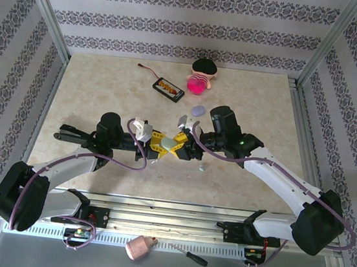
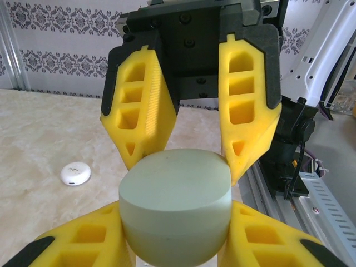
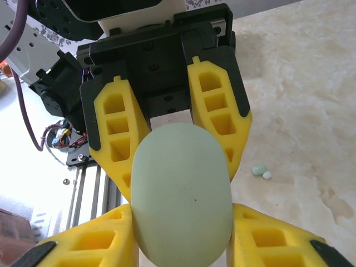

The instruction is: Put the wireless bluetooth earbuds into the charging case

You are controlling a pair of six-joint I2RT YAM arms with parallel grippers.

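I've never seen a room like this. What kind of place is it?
Probably a robot test booth: a left arm and right arm bolted at the table edge, patterned walls closing it in, a screwdriver nearby.

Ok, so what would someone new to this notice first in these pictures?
First, the two arms meeting mid-table: the left gripper and right gripper are both closed on one mint-green case with their yellow fingers. Next comes a bright pink object toward the back wall, beside a black tray. A small mint earbud lies loose on the table near the right gripper.
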